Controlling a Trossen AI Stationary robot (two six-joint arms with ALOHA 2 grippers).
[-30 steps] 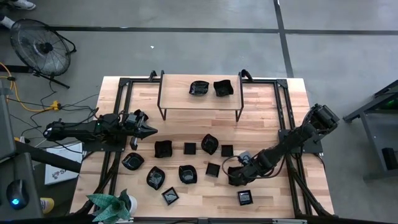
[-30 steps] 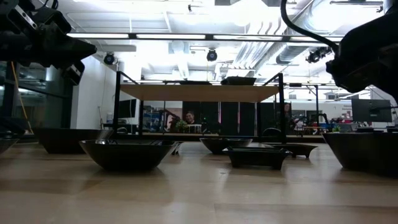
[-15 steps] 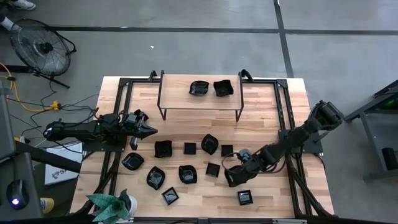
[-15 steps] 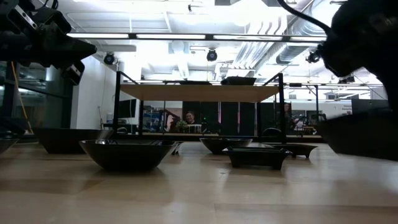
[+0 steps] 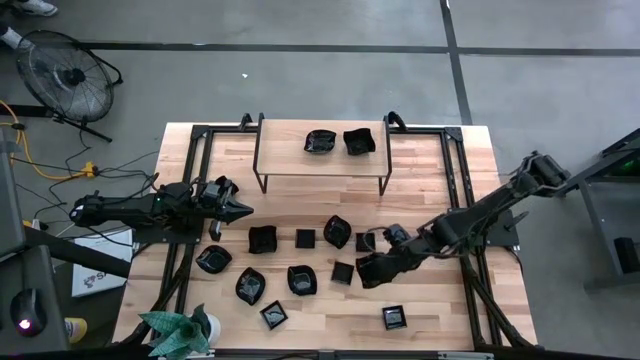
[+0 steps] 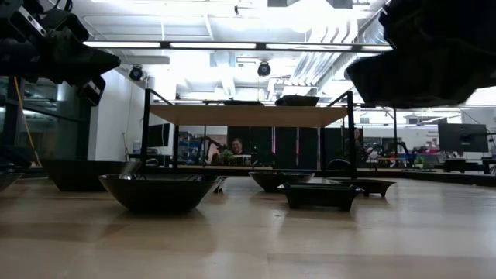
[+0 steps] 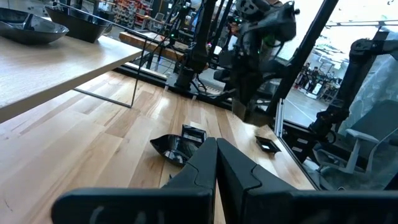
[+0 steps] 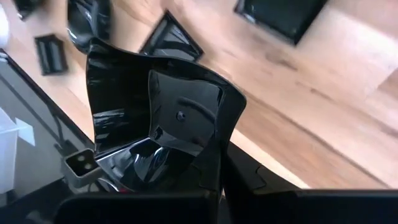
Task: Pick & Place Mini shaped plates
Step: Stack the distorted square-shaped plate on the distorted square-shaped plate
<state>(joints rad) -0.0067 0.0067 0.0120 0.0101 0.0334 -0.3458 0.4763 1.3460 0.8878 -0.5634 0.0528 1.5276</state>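
Black and glossy, a mini shaped plate (image 8: pixel 155 112) is hanging in the right gripper (image 5: pixel 372 268), whose fingers are pinching its rim tight, clear of the wooden table (image 5: pixel 430 315) in the low view. Around it the other mini plates (image 5: pixel 300 280) are lying scattered: a square one (image 5: pixel 344 272) just beside the gripper, another (image 5: pixel 395 318) nearer the table's front edge, several more spreading toward the left arm. Two plates (image 5: pixel 340 142) are sitting on top of the raised wooden shelf (image 5: pixel 285 150), well apart from the carried one. The left gripper (image 5: pixel 238 209) is hovering with its fingers pressed together, gripping nothing, near the shelf's left leg. A green plant (image 5: pixel 175 330) is standing at the front left corner.
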